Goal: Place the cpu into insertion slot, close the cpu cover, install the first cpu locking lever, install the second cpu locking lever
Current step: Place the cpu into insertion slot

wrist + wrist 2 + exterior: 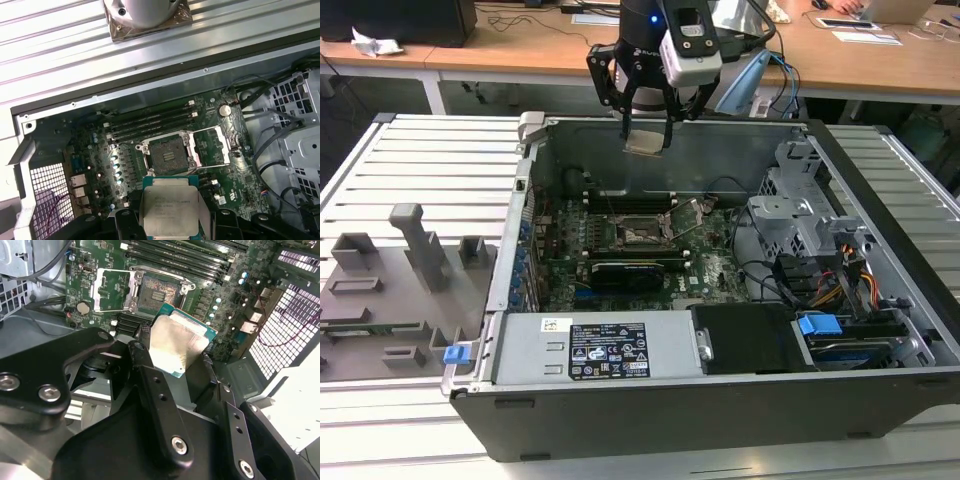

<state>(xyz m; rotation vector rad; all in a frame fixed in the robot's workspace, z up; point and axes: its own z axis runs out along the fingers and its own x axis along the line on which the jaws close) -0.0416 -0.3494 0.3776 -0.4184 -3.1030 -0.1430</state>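
Note:
My gripper (pixel 646 138) is shut on the cpu (pixel 645 142), a flat silver-faced square chip, and holds it high over the open computer case near its back wall. In both wrist views the cpu (pixel 180 342) (pixel 170 207) sits between the black fingers (pixel 145 347). Below, on the green motherboard (pixel 710 265), the insertion slot (pixel 642 235) (pixel 157 292) (pixel 167 155) lies bare and dark. The cpu cover (pixel 114 290) (pixel 212 145) is swung open beside the slot, on the exterior view's right of it (pixel 690 215).
A black card with a green stripe (pixel 625 272) lies just in front of the slot. Memory slots (pixel 150 122) run behind it. A power supply (pixel 590 350) fills the case front, a drive cage (pixel 800 215) with cables the right. A grey fixture tray (pixel 390 290) lies outside left.

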